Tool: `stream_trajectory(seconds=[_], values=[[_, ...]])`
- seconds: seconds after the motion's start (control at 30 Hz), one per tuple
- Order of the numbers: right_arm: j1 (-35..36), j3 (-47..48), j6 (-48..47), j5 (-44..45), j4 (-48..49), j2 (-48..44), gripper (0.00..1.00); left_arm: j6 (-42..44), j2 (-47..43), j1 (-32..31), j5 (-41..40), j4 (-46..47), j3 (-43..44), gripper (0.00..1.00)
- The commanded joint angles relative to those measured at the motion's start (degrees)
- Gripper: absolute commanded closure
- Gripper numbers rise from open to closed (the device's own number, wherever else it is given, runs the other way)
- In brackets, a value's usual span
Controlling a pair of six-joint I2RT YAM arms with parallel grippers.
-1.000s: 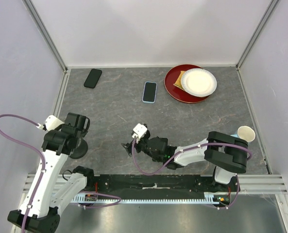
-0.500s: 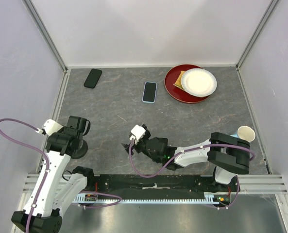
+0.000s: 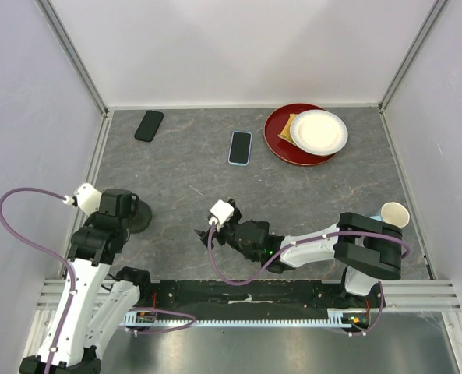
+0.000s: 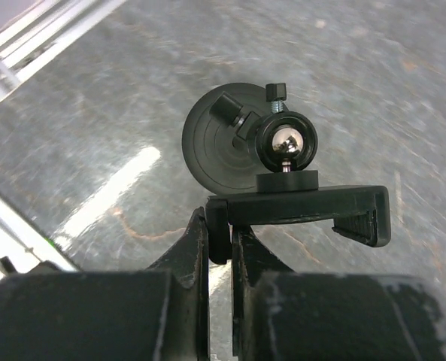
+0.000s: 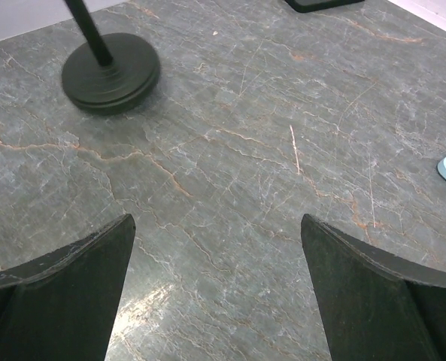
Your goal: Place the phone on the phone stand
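Note:
A black phone stand (image 4: 298, 207) with a round base (image 4: 219, 139) stands at the table's left side (image 3: 139, 220). My left gripper (image 4: 220, 229) is shut on the left end of its clamp bar, with the fingers (image 4: 192, 248) pinching it from both sides. A phone in a light blue case (image 3: 241, 148) lies flat in the middle far part of the table. A second, black phone (image 3: 149, 125) lies at the far left. My right gripper (image 5: 219, 248) hangs open and empty over bare table near the centre (image 3: 207, 232), right of the stand's base (image 5: 111, 73).
At the far right a red plate (image 3: 277, 144) carries a white paper plate (image 3: 319, 131) and a piece of toast. A paper cup (image 3: 395, 213) stands at the right edge by the right arm. Walls enclose the grey marbled table (image 3: 184, 179).
My left gripper has closed on the stand's clamp bar. The left wrist and the stand's base have shifted a little away from the near edge. The right arm has barely moved.

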Motion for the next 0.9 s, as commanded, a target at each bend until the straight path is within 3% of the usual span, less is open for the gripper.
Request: stream_trajectory(seconds=[0.0,0.27,0.43,0.63,0.67,0.7,0.77,0.8,0.87], values=[[-0.02,-0.16,-0.63,0.40,2.12,-1.81,0.02,15.66,-4.45,0.22,9.04,22.15,0.51,0.98],[-0.81,-1.04,0.16,0.48,3.00,-1.90,0.02,27.71,5.89,0.30,36.03,33.87,0.51,0.98],[-2.65,-2.53,3.67,-1.36,5.02,-2.69,0.02,30.09,11.45,0.22,43.96,41.69,-1.25,0.98],[-5.20,-4.46,6.22,-4.17,7.04,-3.66,0.02,34.04,17.77,-0.84,48.81,42.68,0.15,0.96],[-5.55,-4.64,6.75,-4.61,7.48,-3.66,0.02,34.83,18.30,-1.80,48.02,41.37,1.11,0.89],[-5.99,-4.99,7.01,-5.31,7.57,-3.75,0.02,36.32,19.44,-2.42,47.32,40.57,1.64,0.64],[-6.26,-4.99,7.71,-5.67,7.57,-3.83,0.02,37.47,19.63,-3.38,46.79,38.73,2.87,0.34],[-6.43,-4.99,7.80,-5.76,7.57,-3.66,0.02,38.08,19.45,-3.30,46.87,38.63,2.96,0.09],[-6.61,-4.90,7.89,-5.85,7.39,-3.57,0.02,38.35,17.09,-3.39,45.83,38.72,2.79,0.05]])
